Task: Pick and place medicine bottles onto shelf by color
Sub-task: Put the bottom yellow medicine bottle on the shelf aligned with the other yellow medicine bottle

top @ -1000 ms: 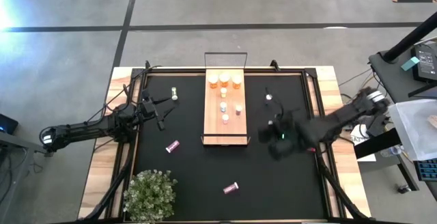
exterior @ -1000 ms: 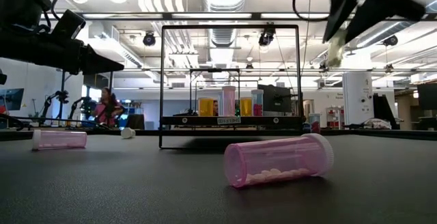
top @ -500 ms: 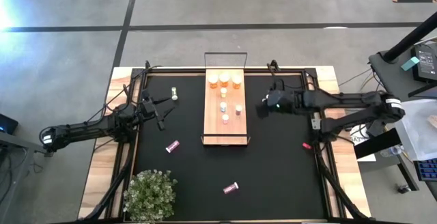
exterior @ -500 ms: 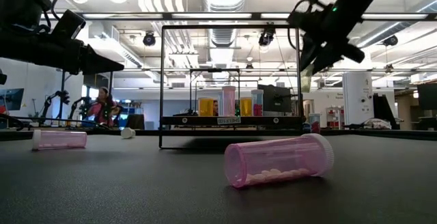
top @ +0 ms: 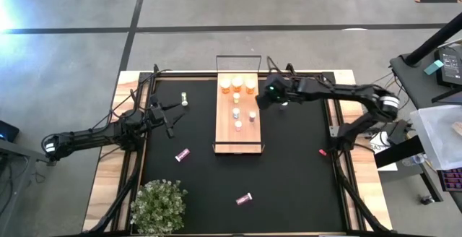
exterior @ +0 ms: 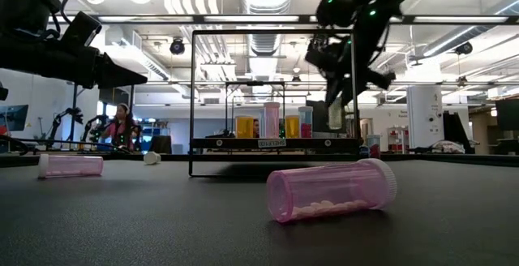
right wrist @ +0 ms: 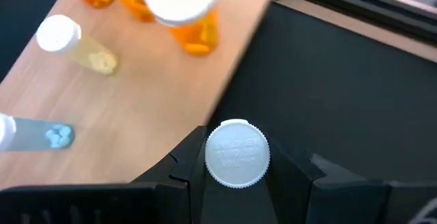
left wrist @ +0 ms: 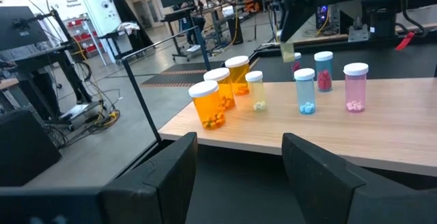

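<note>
The shelf [top: 239, 137] is a light-wood board with a black wire frame. Amber bottles [top: 237, 85] stand at its far end, and slim pale, blue and pink ones [top: 236, 113] stand in front of them toward the middle. My right gripper [top: 260, 100] hovers over the shelf's right edge, shut on a pale whitish bottle [exterior: 335, 113] with a white cap. Two pink bottles [top: 182, 154] [top: 245, 199] lie on their sides on the black mat. A small pale bottle [top: 185, 100] is at the far left. My left gripper [top: 170, 118] waits open at the left. My right gripper pinches the pale bottle between its two fingers at the upper end, by the white cap [right wrist: 237, 152], which faces the wrist camera. The fingers [right wrist: 184, 166] slant down from the table's right side. The bottle hangs roughly upright below them [exterior: 335, 120], lifted clear above the shelf's right edge.
A potted plant [top: 159, 204] stands at the near left corner. A small red bit [top: 323, 152] lies on the mat at the right. The shelf's wire frame [exterior: 193, 96] rises at both ends. Bare board [top: 238, 141] lies at the shelf's near end.
My right gripper, still shut on the pale bottle, has swung from the near right of the mat toward the far edge and left to the shelf's right side, rolling its wrist as it went. The bottle stayed lifted clear.
</note>
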Controlling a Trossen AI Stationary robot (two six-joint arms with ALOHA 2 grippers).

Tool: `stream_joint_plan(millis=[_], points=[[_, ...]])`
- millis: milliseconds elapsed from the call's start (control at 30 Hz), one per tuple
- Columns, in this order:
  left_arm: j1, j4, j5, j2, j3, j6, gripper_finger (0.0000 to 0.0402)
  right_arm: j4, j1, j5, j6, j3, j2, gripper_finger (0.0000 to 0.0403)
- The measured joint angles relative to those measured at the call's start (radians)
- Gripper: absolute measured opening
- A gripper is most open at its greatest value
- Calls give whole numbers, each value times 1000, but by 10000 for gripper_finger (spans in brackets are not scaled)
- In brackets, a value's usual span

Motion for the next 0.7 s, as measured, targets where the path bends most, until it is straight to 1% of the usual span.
stream_joint_plan(millis=[133,300,467,567,700], points=[[0,0,0,1,0,0,199,13,-20,-47,-62,82,96,112],[0,0,0,0,0,0,199,18,-52,-126,-84,159,173,112],[0,0,0,0,0,0,199,50,-61,-159,-128,177,209,112],[0,0,0,0,0,0,199,99,-60,-169,-157,174,217,112],[0,0,0,0,0,0,199,118,-60,-191,-191,171,227,112]])
